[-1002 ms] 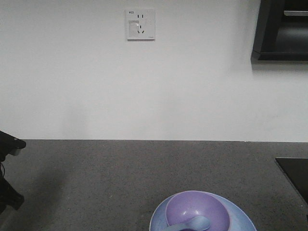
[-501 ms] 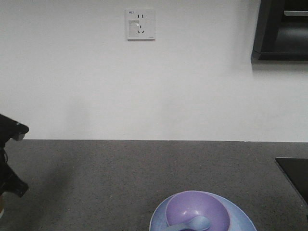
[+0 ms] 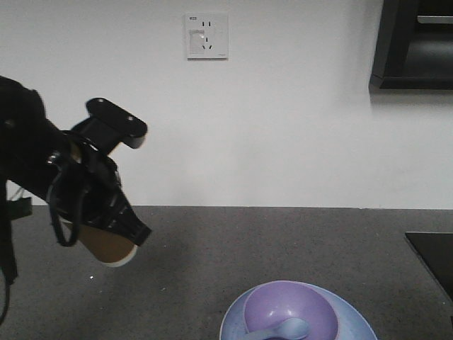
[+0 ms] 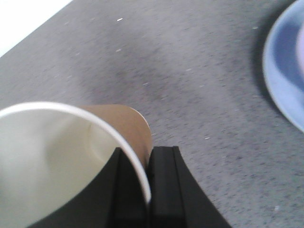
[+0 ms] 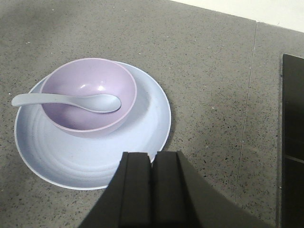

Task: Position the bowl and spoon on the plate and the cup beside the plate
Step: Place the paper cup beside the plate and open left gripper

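Left gripper (image 3: 106, 205): closed on the wall of the brown paper cup (image 3: 107, 244), one finger inside the rim and one outside, cup tilted and held clear above the grey speckled counter (image 3: 212, 241), left of the plate (image 3: 354, 322). Right gripper (image 5: 152, 190): fingers pressed together, empty, hanging over the plate's near rim; purple bowl (image 5: 90, 97) sits on the plate, spoon (image 5: 71, 100) lies across the bowl, handle pointing left. Surroundings: white wall with socket (image 3: 206, 35), dark cabinet (image 3: 414, 46) upper right, black panel (image 5: 292, 142) at the counter's right edge.
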Motion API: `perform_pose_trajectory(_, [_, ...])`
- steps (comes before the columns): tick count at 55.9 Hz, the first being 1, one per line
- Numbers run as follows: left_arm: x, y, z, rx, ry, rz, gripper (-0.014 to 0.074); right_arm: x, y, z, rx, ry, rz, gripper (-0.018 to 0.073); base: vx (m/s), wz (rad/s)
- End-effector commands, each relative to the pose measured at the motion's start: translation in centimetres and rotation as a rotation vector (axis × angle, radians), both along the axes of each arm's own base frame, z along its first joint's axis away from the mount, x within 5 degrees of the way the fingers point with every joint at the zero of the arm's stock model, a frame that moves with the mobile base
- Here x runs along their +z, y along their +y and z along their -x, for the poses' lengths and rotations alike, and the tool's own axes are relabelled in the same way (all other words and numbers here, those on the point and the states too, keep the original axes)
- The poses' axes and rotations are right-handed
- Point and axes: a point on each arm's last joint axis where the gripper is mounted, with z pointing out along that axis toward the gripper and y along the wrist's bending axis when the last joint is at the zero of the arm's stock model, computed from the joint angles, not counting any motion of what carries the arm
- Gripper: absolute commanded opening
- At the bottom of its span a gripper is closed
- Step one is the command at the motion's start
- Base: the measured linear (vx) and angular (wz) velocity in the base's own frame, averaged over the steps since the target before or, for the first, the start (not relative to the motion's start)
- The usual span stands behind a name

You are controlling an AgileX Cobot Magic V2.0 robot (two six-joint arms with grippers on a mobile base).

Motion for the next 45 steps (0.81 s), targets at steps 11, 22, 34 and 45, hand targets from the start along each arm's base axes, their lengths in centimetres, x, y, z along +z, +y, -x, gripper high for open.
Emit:
perform_pose_trajectory(11, [-1.1,-4.7,0.3,-0.121,-0.013,0.002,-0.0003,1.5,0.0,-0.2,-0.005,-0.103,-0.016,-0.0008,0.0,0.0])
perform_pose_trajectory(22, [-3.3,-6.7,-0.3,-0.151,0.044,-0.003,-0.0003,1.5,0.0,-0.2,-0.005,-0.1,-0.016,-0.0008,0.0,0.0])
perform_pose_trajectory(34, [-4.6,-7.8,-0.5,-0.183,0.111,0.04,-0.0003,1.5,0.0,-0.2,-0.005,-0.1,-0.015,-0.0008,0.0,0.0])
perform_pose_trajectory(45, [-5.2,-8.4,-0.5,-0.21,0.152,0.07,-0.0003,1.5,0.0,-0.2,-0.005,-0.1,-0.015,-0.0008,0.0,0.0])
